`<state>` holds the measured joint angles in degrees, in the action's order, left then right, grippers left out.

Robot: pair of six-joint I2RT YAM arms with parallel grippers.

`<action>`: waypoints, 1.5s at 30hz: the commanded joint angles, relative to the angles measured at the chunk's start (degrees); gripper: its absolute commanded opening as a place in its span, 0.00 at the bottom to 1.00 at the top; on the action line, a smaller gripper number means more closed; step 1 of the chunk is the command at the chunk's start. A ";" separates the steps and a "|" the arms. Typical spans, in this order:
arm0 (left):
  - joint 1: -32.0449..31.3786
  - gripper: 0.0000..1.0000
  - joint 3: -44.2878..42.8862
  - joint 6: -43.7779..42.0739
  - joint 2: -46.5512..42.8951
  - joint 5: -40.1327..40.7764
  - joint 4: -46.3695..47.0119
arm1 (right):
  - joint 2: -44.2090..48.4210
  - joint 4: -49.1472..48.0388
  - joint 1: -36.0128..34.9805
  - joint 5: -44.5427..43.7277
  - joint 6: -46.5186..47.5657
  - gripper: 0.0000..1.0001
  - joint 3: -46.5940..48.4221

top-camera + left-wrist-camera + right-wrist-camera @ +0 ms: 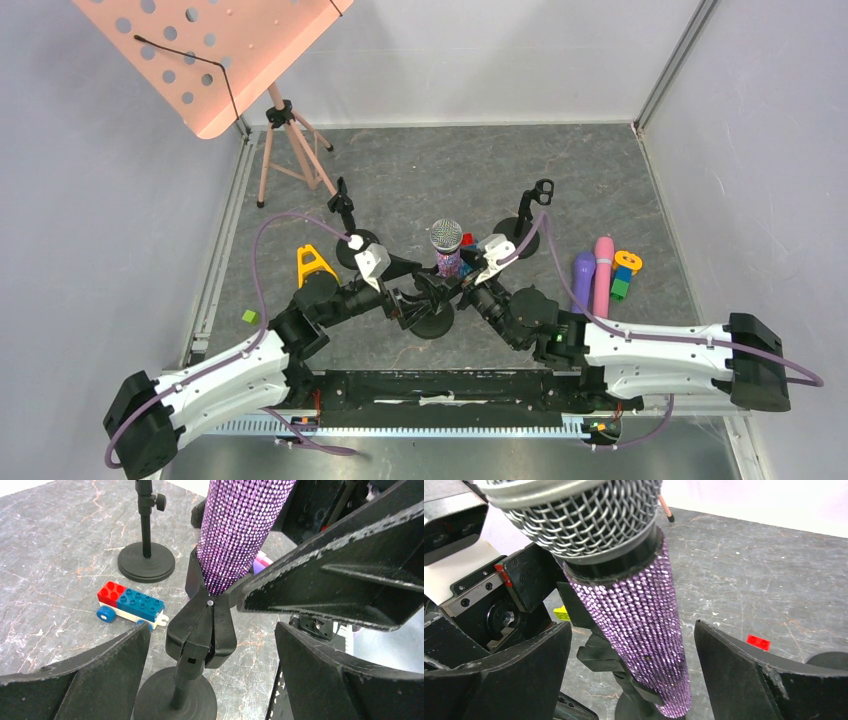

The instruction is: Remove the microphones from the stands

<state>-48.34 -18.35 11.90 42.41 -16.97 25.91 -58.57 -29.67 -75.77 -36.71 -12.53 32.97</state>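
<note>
The microphone [446, 240] has a silver mesh head and a purple glitter body [634, 610]. It stands tilted in the clip [202, 630] of a black stand with a round base [432, 322] at mid-table. My left gripper [212, 645] is open, its fingers on either side of the clip just under the microphone's body [240, 530], with a gap on each side. My right gripper [631, 630] is open as well, its fingers flanking the lower glitter body without touching it. In the top view both grippers, left [425, 295] and right [465, 283], meet at the stand.
Two bare microphone stands [350, 245] [520, 225] rise behind. A pink music stand [215, 50] stands at the far left. Purple [583, 275] and pink [603, 270] microphones lie at the right beside toy bricks [623, 275]. A brick car [131, 604] sits near the stand.
</note>
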 commanded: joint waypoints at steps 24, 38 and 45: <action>0.17 1.00 0.28 3.47 -5.00 3.45 0.60 | 6.05 -2.11 -0.09 1.58 0.23 0.98 -0.63; 0.17 0.75 -0.39 -2.00 -1.90 -2.54 2.46 | 1.73 1.64 -0.08 2.21 4.63 0.87 3.97; 0.17 0.62 -0.31 -1.54 -0.35 -3.65 2.77 | 1.02 3.04 -0.08 1.10 5.64 0.69 4.64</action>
<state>-48.21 -16.56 11.90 42.35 -18.11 26.65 -57.06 -25.89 -75.75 -34.96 -8.54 34.81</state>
